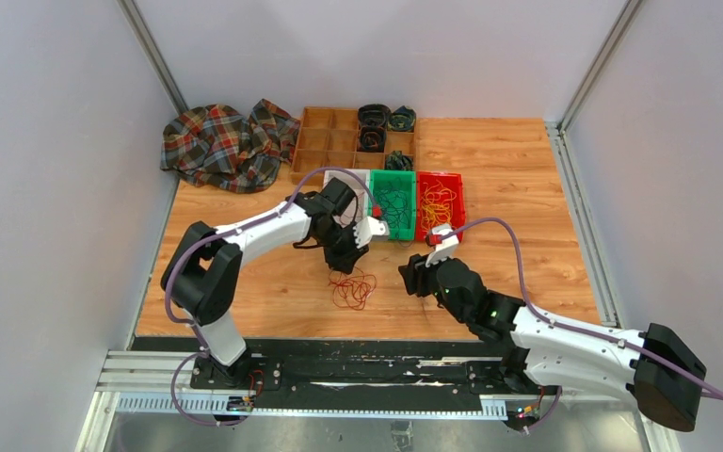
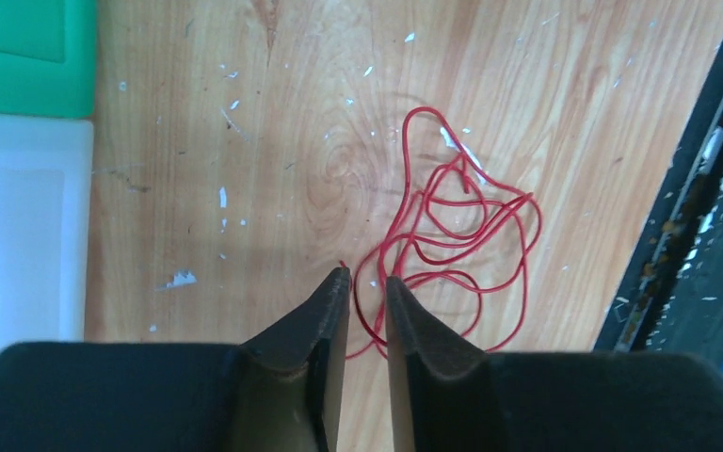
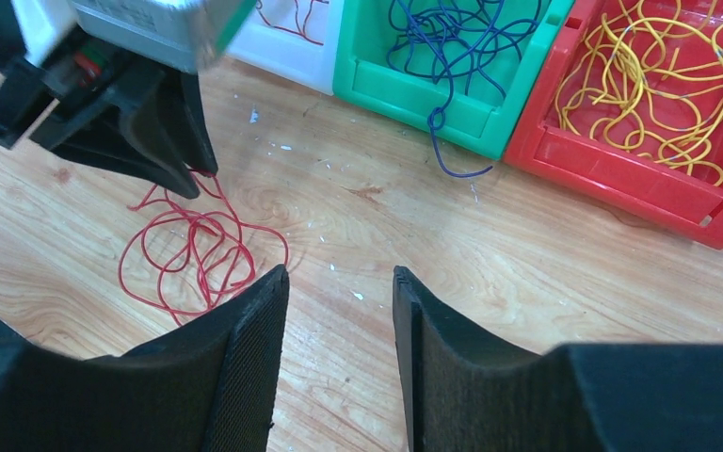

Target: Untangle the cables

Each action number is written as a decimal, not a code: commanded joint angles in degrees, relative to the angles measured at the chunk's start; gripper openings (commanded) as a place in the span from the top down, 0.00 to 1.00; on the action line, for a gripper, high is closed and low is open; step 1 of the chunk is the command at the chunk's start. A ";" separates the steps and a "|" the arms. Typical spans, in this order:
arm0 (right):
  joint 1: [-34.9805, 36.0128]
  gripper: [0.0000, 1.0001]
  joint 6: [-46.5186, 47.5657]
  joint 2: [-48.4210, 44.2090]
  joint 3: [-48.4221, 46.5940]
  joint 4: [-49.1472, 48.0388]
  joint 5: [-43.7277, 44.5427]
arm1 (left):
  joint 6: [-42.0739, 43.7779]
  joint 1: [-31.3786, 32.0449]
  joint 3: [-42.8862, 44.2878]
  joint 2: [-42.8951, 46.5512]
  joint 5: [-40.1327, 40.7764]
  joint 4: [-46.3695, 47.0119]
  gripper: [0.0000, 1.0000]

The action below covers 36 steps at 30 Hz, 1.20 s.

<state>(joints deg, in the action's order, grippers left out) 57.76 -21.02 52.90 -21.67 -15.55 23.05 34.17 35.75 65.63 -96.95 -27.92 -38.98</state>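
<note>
A loose tangle of red cable (image 1: 353, 287) lies on the wooden table, also in the left wrist view (image 2: 461, 235) and the right wrist view (image 3: 198, 250). My left gripper (image 2: 367, 275) is low at the tangle's edge, jaws a narrow gap apart, with a red strand showing below the gap and a wire end at one fingertip (image 2: 342, 273). It also shows in the top view (image 1: 339, 266). My right gripper (image 3: 339, 273) is open and empty, above bare table to the right of the tangle (image 1: 412, 278). Blue cables (image 3: 452, 38) fill a green bin (image 3: 414, 94), and yellow cables (image 3: 650, 75) fill a red bin (image 3: 621, 169).
A white bin (image 3: 292, 38) holding red strands stands left of the green one. One blue strand (image 3: 447, 141) hangs over the green bin's front onto the table. A plaid cloth (image 1: 226, 141) and a wooden compartment tray (image 1: 325, 141) lie at the back. A black rail (image 1: 367, 348) edges the front.
</note>
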 commanded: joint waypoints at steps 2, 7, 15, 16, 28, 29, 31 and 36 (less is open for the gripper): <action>-0.72 0.57 -0.18 -0.83 -0.87 -0.79 -0.27 | 0.62 0.20 -0.67 -1.65 -0.90 0.93 0.82; -0.73 0.57 -0.01 -0.15 -0.88 -2.23 -0.28 | -1.65 0.20 -0.07 1.20 -1.85 0.14 0.99; 0.86 0.43 3.09 5.47 -7.03 -7.74 -3.52 | -11.33 0.20 6.54 10.52 -1.32 -7.16 0.99; 1.54 0.42 4.27 6.21 -8.03 -9.22 -3.47 | -12.10 0.20 7.06 11.75 -1.74 -8.16 0.99; 5.79 0.38 9.84 13.82 -15.43 -16.40 -7.47 | -16.01 0.20 11.15 20.14 -3.94 -14.92 0.99; 5.99 0.37 9.85 13.95 -15.58 -16.31 -7.48 | -16.30 0.20 11.45 20.41 -4.15 -15.10 0.99; 6.29 0.37 9.76 14.15 -15.69 -16.29 -7.32 | -16.88 0.20 12.40 20.78 -4.92 -15.72 0.99; 6.31 0.37 9.61 15.08 -16.05 -17.19 -6.91 | -18.49 0.20 15.13 21.59 -8.22 -17.02 0.99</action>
<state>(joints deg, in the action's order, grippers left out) 63.00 -12.51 67.24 -35.83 -29.98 15.99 17.80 35.77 77.41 -77.47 -32.08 -54.35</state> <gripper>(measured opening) 0.626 0.017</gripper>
